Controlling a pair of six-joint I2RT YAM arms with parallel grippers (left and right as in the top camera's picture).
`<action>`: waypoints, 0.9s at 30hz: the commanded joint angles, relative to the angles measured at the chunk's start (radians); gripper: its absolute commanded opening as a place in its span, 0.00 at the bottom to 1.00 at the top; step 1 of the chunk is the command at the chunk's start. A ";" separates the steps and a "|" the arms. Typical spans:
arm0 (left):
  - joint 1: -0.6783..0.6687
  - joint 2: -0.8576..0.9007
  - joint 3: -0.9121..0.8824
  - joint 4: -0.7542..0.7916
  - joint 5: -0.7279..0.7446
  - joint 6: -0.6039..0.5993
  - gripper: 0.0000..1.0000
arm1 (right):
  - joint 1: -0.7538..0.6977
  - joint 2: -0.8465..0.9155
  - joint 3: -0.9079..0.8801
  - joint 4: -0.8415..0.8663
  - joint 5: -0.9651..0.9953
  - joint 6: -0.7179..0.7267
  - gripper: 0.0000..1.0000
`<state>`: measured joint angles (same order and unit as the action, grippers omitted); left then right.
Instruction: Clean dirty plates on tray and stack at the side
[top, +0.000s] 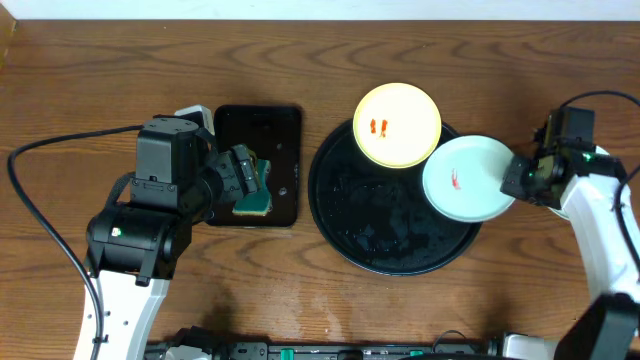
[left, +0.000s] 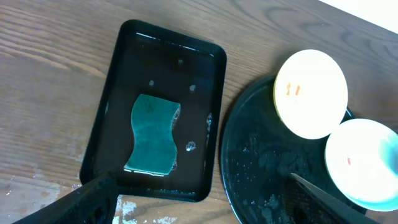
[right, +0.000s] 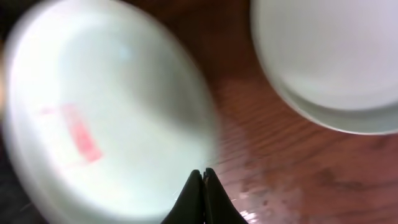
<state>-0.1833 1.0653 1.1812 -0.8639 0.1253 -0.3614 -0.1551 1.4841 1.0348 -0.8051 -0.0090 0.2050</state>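
The round black tray (top: 380, 235) lies mid-table and is wet; it also shows in the left wrist view (left: 261, 168). A pale yellow plate (top: 397, 125) with red smears rests on its far rim (left: 311, 93). My right gripper (top: 515, 180) is shut and empty near the rim of a mint-green plate (top: 465, 180) with a red smear, which rests on the tray's right edge. In the right wrist view the fingers (right: 203, 177) are shut beside that plate (right: 93, 124). Another pale plate (right: 329, 56) lies on the wood beyond it. My left gripper (left: 205, 205) is open and empty.
A green sponge (top: 255, 203) lies in a small rectangular black tray (top: 275, 135) left of the round tray, just beyond my left gripper (top: 243, 172); both show in the left wrist view, sponge (left: 152, 134) and tray (left: 168, 68). A black cable (top: 40, 200) loops at the far left.
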 joint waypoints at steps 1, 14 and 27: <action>0.003 0.001 0.017 0.000 0.002 0.010 0.85 | 0.055 -0.016 -0.003 -0.023 -0.051 -0.037 0.01; 0.003 0.001 0.017 0.000 0.002 0.010 0.85 | 0.043 0.074 -0.004 0.138 0.121 -0.056 0.47; 0.003 0.001 0.017 0.000 0.002 0.010 0.85 | -0.008 0.203 -0.004 0.131 0.095 -0.037 0.06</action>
<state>-0.1833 1.0653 1.1812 -0.8635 0.1253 -0.3614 -0.1467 1.6913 1.0325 -0.6685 0.0921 0.1535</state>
